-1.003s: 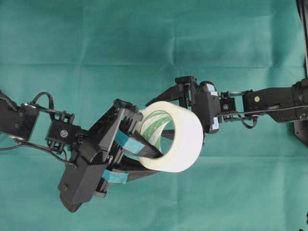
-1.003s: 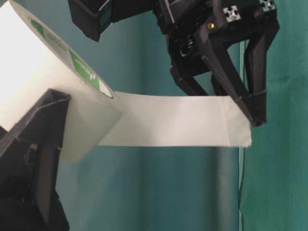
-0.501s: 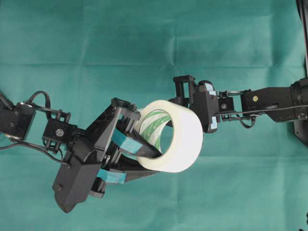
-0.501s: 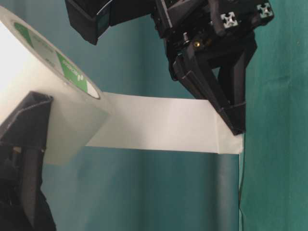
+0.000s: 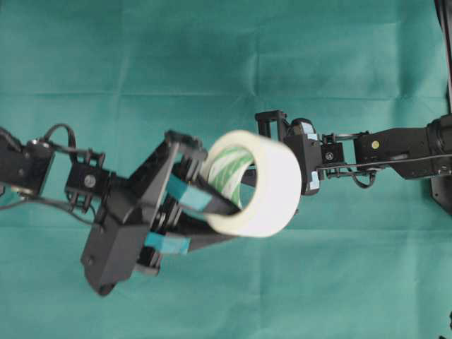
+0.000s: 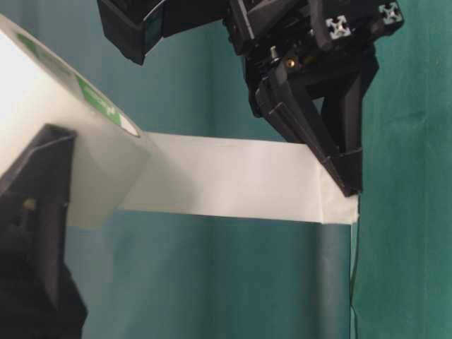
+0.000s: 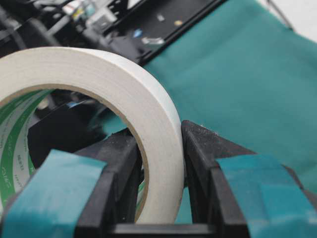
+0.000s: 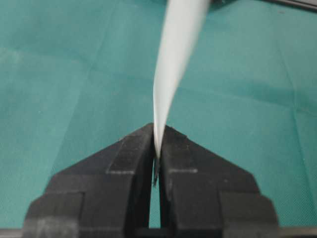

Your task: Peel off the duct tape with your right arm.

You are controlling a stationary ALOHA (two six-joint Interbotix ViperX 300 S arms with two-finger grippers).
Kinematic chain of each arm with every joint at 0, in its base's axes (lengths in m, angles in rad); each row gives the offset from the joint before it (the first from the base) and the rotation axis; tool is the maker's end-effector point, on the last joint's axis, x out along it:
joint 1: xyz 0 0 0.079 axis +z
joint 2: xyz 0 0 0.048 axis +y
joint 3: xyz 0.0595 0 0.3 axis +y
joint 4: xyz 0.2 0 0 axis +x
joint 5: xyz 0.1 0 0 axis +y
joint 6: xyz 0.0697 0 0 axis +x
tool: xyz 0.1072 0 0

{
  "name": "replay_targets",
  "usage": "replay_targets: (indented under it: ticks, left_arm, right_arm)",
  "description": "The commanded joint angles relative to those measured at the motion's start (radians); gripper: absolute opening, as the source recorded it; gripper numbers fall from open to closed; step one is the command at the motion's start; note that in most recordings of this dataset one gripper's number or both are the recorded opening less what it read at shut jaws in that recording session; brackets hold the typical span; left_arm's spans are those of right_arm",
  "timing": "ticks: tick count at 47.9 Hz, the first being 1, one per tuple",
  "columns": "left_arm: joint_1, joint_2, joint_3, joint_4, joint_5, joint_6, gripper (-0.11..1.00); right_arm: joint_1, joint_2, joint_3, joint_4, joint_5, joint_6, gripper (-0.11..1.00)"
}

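Observation:
The duct tape [image 5: 272,180] is a white roll with a green-streaked core, held up off the cloth. My left gripper [image 7: 161,163], with teal strips on its fingers [image 5: 187,195], is shut on the roll's wall, one finger inside the core and one outside. A peeled white strip [image 6: 233,176] runs level from the roll [image 6: 49,106] to the right. My right gripper [image 6: 345,189] is shut on that strip's folded end. In the right wrist view the strip [image 8: 176,59] rises edge-on from between the black pointed fingers [image 8: 126,158]. The right arm [image 5: 381,148] reaches in from the right.
Wrinkled green cloth [image 5: 212,56] covers the table under both arms. A black arm mount [image 5: 441,187] stands at the right edge. In the table-level view a green backdrop with a vertical fold [image 6: 332,282] hangs behind the strip.
My right gripper's jaws closed onto the strip's end. My left gripper carried the roll a little left, and more strip shows between the roll and the right gripper.

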Motion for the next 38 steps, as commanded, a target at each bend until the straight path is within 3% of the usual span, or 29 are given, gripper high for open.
replay_targets:
  ticks: [1,38]
  left_arm:
    - [0.017,-0.049,-0.011,0.003,-0.041,0.005,0.23]
    - [0.120,-0.120,0.133,0.003,-0.430,0.008,0.23]
  right_arm:
    - [0.005,-0.012,-0.005,-0.002,-0.009,0.003,-0.10]
    - [0.015,0.008,0.003,0.000,-0.031,0.003,-0.10]
